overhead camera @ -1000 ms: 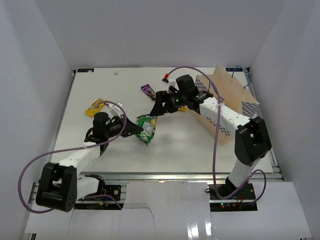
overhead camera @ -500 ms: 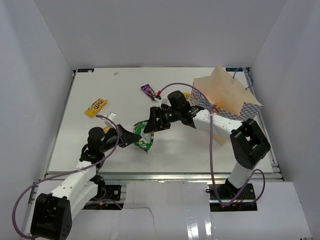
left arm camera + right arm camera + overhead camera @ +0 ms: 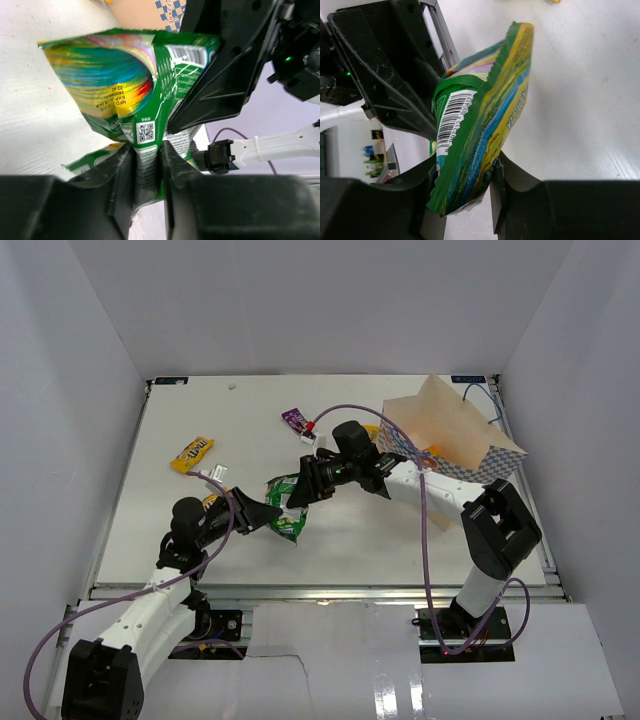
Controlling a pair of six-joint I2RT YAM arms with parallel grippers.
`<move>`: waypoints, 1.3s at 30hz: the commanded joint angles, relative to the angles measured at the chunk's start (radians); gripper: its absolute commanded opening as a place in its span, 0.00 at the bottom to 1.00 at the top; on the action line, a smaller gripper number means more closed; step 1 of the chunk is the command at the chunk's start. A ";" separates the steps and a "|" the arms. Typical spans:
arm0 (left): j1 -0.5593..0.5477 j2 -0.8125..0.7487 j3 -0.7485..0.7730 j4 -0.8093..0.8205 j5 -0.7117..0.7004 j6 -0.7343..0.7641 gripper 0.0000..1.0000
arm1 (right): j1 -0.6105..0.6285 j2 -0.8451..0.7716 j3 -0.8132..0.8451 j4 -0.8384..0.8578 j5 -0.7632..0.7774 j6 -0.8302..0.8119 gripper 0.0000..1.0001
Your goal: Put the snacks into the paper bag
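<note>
A green snack packet [image 3: 287, 505] hangs above the table's middle between both grippers. My right gripper [image 3: 299, 490] is closing on its right side; in the right wrist view the packet [image 3: 480, 125] is between the two fingers [image 3: 465, 172]. My left gripper [image 3: 271, 512] is at the left side with its jaws a little apart, and the packet's seam [image 3: 146, 135] still lies between them [image 3: 146, 152]. The paper bag [image 3: 455, 435] stands open at the far right. A yellow M&M's pack [image 3: 191, 453] and a purple packet [image 3: 295, 419] lie on the table.
Another yellow packet [image 3: 212, 502] shows partly under my left arm, and a yellow bit [image 3: 372, 430] peeks out behind my right arm by the bag. White walls enclose the table on three sides. The right arm's cable [image 3: 425, 530] loops over the right half.
The right gripper came from just behind the green packet and is closing on it. The left arm drew back toward the near edge with the packet, and its jaws have parted slightly.
</note>
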 commanded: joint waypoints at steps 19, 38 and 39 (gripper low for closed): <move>-0.008 -0.215 0.408 -0.513 -0.208 0.363 0.74 | -0.062 -0.199 0.384 -0.402 -0.164 -0.898 0.08; -0.008 -0.294 0.398 -0.782 -0.397 0.483 0.78 | -0.757 -0.337 0.735 -0.535 -0.052 -1.111 0.08; -0.008 -0.289 0.398 -0.782 -0.399 0.486 0.78 | -0.777 -0.335 0.734 -0.538 -0.054 -1.108 0.08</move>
